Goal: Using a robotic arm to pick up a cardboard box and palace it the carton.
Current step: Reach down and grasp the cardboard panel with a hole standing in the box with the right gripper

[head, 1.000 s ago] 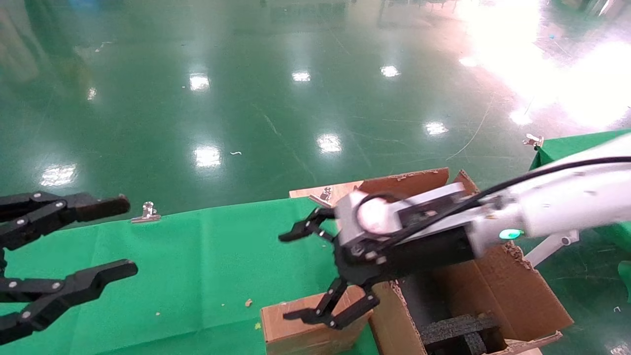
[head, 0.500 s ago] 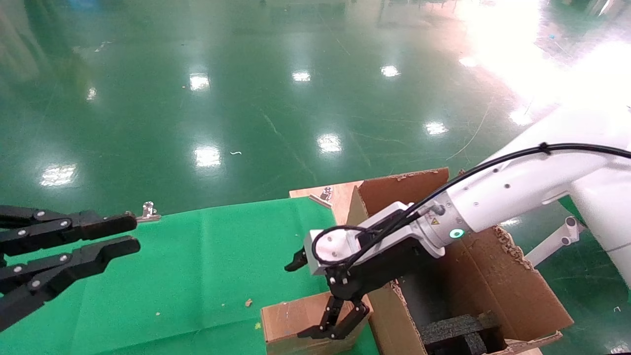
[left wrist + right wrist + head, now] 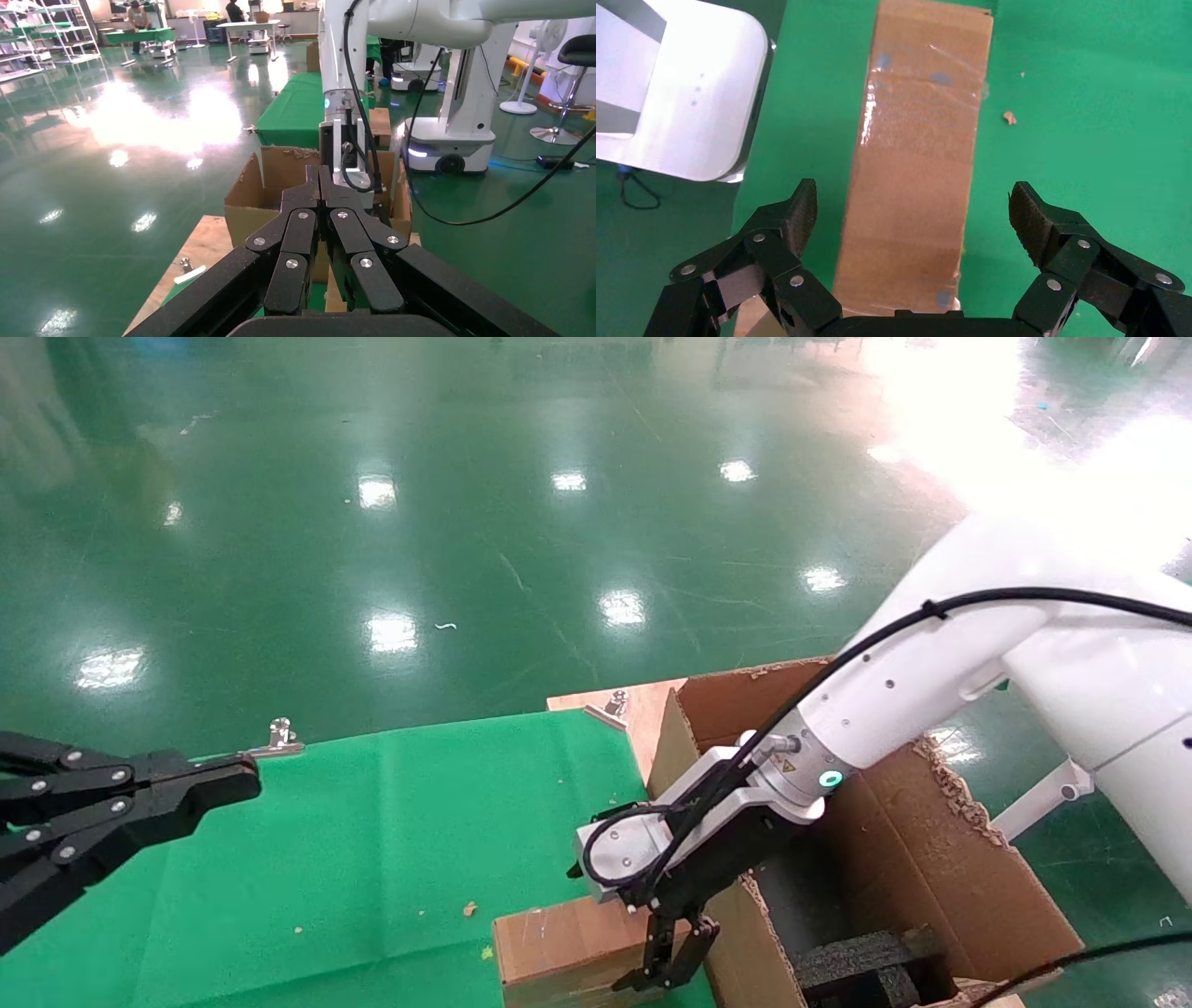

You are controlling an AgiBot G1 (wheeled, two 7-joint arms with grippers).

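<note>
Nearest the robot, at about 6 o'clock on the green-clothed worktop [image 3: 391, 840], the cardboard box [image 3: 916, 154] lies flat with its taped face up, and the right hand [image 3: 909, 210] of the robotic arm [image 3: 894, 700] hangs directly above it, pointing down. Its two black fingers [image 3: 789, 217] are spread wide apart, one on each long side of the box and clear of both edges, so nothing is gripped yet. In the head view the fingertips sit low, at the box's end nearest the carton [image 3: 941, 859], which stands just beside the box at about 5 o'clock, its ragged flaps up and black foam inserts [image 3: 866, 961] showing inside. The step in hand looks like the final approach for the pick: the hand is lined up across the box's narrow width. The next move probably calls for a short descent until the fingers bracket the side faces, then a squeeze firm enough to hold scuffed cardboard without crushing it, then a lift high enough to clear the carton's near flap. Farther out, at about 9 o'clock, the left hand [image 3: 140, 803] hovers idle above the cloth with its fingers pressed together. Beyond lies a glossy green floor [image 3: 521, 505].
</note>
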